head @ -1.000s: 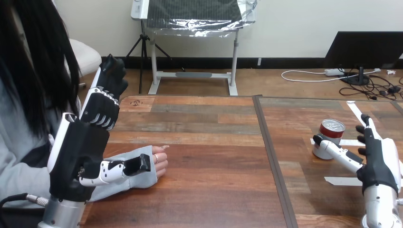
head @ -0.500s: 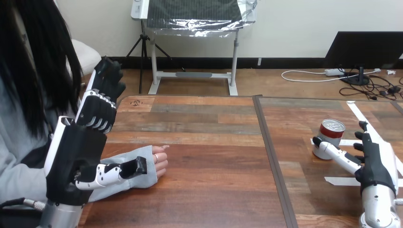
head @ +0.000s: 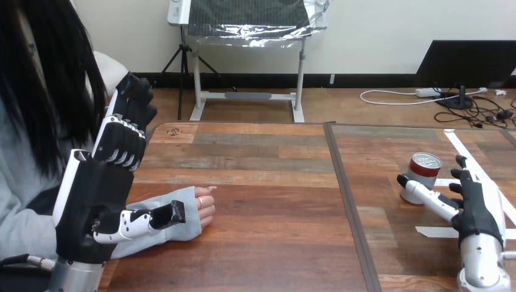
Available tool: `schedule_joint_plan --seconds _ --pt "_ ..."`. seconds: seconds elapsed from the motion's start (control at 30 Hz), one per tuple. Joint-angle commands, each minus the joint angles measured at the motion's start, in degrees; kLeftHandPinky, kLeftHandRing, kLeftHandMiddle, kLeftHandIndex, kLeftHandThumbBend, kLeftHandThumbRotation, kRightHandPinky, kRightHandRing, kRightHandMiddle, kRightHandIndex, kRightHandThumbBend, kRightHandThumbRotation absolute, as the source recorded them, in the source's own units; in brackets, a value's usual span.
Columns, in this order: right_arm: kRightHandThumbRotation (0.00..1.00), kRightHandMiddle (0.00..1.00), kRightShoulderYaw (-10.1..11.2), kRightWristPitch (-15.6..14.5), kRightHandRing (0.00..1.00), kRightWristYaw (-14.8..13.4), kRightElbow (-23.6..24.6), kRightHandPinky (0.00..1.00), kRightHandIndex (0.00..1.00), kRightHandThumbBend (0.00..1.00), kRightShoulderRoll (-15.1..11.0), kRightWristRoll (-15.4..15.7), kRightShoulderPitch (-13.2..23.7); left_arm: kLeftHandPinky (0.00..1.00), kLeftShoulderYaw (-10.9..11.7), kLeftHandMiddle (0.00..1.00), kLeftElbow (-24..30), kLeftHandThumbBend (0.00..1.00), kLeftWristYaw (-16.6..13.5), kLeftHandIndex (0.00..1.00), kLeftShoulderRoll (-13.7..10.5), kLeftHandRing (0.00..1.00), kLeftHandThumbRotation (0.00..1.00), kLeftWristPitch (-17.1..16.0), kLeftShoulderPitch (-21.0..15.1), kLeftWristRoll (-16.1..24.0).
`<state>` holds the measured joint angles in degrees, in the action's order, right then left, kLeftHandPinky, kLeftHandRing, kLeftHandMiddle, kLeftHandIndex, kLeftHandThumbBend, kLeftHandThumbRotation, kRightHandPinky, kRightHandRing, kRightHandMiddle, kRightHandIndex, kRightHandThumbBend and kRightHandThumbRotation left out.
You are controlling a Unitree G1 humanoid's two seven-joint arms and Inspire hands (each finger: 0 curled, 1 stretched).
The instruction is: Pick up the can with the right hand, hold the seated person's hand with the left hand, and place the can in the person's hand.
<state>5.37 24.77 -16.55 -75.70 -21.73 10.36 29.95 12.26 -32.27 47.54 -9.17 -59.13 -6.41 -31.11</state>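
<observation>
The can [head: 423, 175] stood upright on the right part of the wooden table [head: 268, 182], beside strips of white tape [head: 435, 231]. The right hand [head: 473, 204] was just next to it and released: its fingers were straight and only the thumb reached the can's lower side, so the can was not yet grasped. I judge the hand was placed so in order to close around it. The left hand [head: 97, 201] was raised at the table's left edge, also released, with the thumb stretched over the person's sleeve [head: 182, 230]. The person's hand [head: 205, 207] rested on the table, fingers loosely curled, probably waiting to be held
</observation>
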Motion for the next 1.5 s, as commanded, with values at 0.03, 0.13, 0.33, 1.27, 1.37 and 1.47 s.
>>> schedule_joint_plan --seconds 0.03,0.13,0.33,1.27,1.37,1.47 --pt "0.54 0.94 1.0 -0.2 0.89 0.6 0.3 0.82 0.98 1.00 0.1 -1.0 6.7 0.98 0.0 1.00 3.2 1.00 0.4 0.99 -1.1 1.00 0.35 0.4 -1.6 -0.6" --pt "0.54 0.94 0.9 -0.4 0.89 0.8 0.3 0.82 0.98 1.00 0.0 -1.1 6.9 0.97 0.0 1.00 3.4 1.00 0.3 0.99 -1.2 1.00 0.35 0.4 -1.5 -0.4" --pt "0.55 0.94 0.8 -0.7 0.88 1.1 0.2 0.81 0.98 1.00 -0.2 -1.1 7.5 0.96 0.0 1.00 3.9 1.00 0.0 0.99 -1.2 1.00 0.36 0.4 -1.2 0.0" --pt "0.52 0.91 -0.3 -4.5 0.79 0.8 -0.4 0.69 0.96 1.00 -0.9 0.5 9.8 0.96 0.0 1.00 4.8 1.00 2.1 0.97 -1.0 1.00 0.39 0.7 -0.7 -1.3" --pt "0.53 0.91 -0.3 -4.9 0.78 0.9 -0.5 0.67 0.96 1.00 -1.0 0.6 10.1 0.95 0.0 1.00 5.2 1.00 1.5 0.96 -0.9 0.99 0.40 1.1 -0.3 -1.1" --pt "0.53 0.91 -0.3 -5.0 0.77 1.1 -0.5 0.66 0.96 1.00 -1.0 0.7 10.3 0.94 0.0 1.00 5.7 1.00 1.1 0.96 -0.9 0.99 0.40 1.3 0.0 -0.9"
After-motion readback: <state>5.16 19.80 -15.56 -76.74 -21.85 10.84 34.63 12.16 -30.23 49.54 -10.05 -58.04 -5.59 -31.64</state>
